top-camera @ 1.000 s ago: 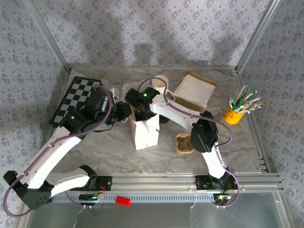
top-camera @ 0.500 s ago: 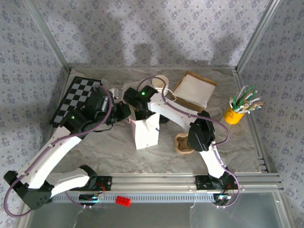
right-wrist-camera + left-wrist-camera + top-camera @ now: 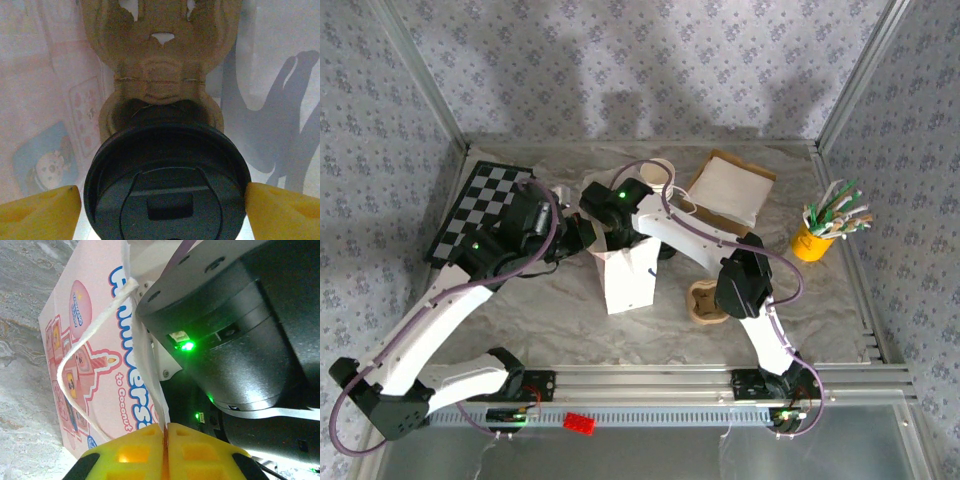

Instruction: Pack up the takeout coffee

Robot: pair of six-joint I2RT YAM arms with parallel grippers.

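A white paper bag (image 3: 628, 280) with pink print stands mid-table. My left gripper (image 3: 165, 427) is shut on the bag's (image 3: 90, 340) top rim, beside its string handle (image 3: 75, 360). My right gripper (image 3: 162, 205) reaches down into the bag's mouth. Below it sits the takeout coffee, a cup with a black lid (image 3: 165, 170), seated in a brown cardboard carrier (image 3: 160, 50) on the bag's floor. The yellow fingers (image 3: 40, 210) stand open on either side of the lid, the left one with a thin gap to it.
A second brown carrier (image 3: 705, 303) lies right of the bag. An open cardboard box (image 3: 730, 190) and a paper cup (image 3: 658, 172) sit behind it. A yellow cup of stirrers (image 3: 815, 238) is far right, a checkered board (image 3: 480, 208) far left.
The right wrist has shifted slightly back over the bag's mouth. The left arm has stayed in place at the rim.
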